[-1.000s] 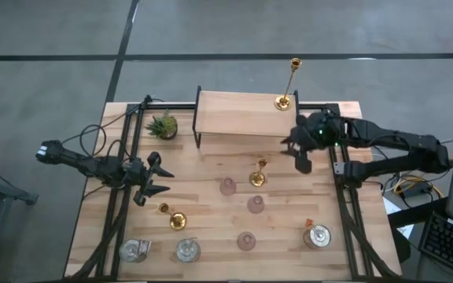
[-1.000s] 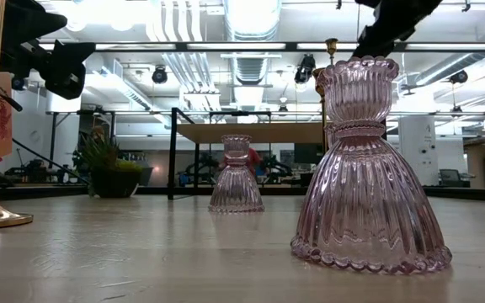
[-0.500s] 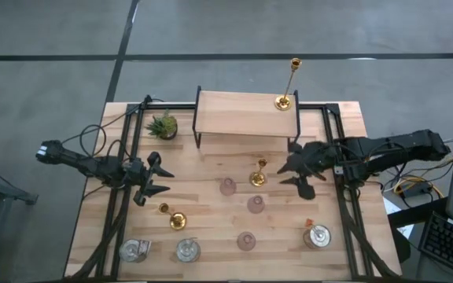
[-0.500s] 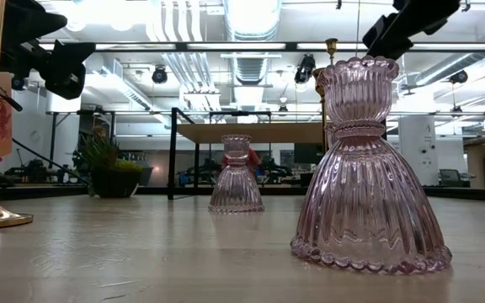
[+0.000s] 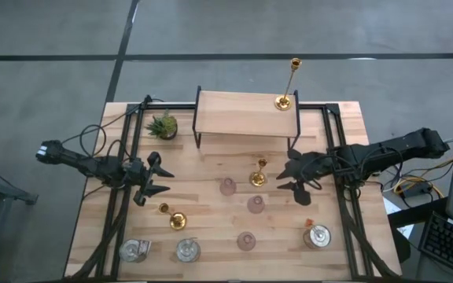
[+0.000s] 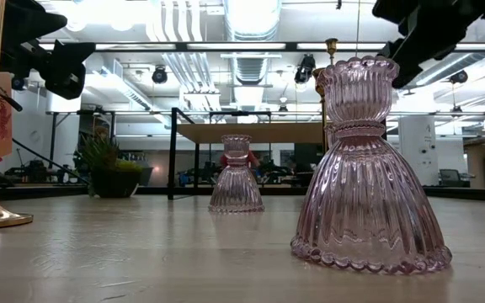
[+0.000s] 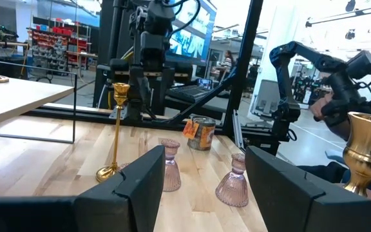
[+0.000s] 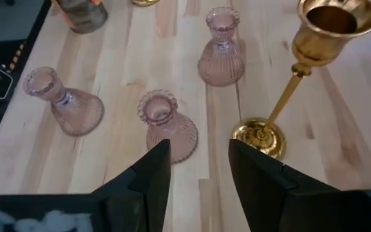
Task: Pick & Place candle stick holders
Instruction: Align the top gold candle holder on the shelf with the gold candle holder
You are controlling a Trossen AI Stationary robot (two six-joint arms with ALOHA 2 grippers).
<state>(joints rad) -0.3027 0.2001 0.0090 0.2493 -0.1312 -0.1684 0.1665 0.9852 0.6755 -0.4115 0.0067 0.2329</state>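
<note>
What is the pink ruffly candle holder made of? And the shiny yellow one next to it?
The pink candle holder looks like ribbed glass: it is see-through, and the wood shows faintly through it. The gold candle holder beside it looks like polished metal, maybe brass, since its cup and round base shine like a mirror. The pictures cannot tell solid metal from a gold coating.

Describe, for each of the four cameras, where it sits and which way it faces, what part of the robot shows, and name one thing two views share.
High view: overhead, facing straight down; both arms show, left pincer and right pincer open.
Low view: table height, facing level past the near pink holder; dark arm parts overhead.
Left wrist view: on the left arm, facing across the table; own fingers below.
Right wrist view: on the right arm, facing down; own fingers below.
Shared: the gold holder.
</note>
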